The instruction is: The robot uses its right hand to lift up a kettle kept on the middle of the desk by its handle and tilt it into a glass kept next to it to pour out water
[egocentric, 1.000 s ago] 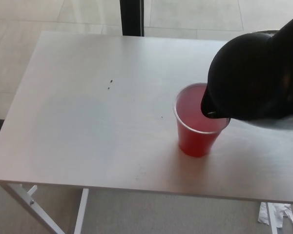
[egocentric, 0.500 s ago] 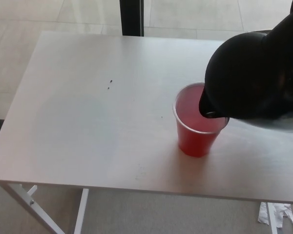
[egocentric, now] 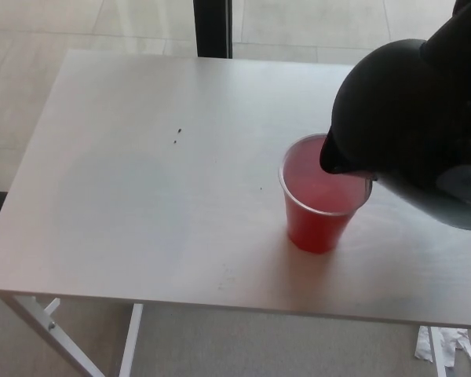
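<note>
A black kettle (egocentric: 408,126) hangs tilted over the right side of the white table (egocentric: 141,196). Its spout (egocentric: 331,162) sits just above the right rim of a translucent red cup (egocentric: 318,224) that stands upright on the table. The cup holds pale liquid. No stream shows between spout and cup. At the top right corner a black bulge, my right hand (egocentric: 461,35), merges with the kettle's handle and keeps the kettle off the table; single fingers cannot be made out. My left hand does not show.
A dark post (egocentric: 212,27) stands behind the table's far edge. Small dark specks (egocentric: 177,135) lie left of the cup. White table legs (egocentric: 47,322) and paper scraps (egocentric: 447,345) show on the floor below the front edge.
The kettle has turned: its spout rose a little over the cup's rim and its base swung lower on the right. The cup has stayed in place.
</note>
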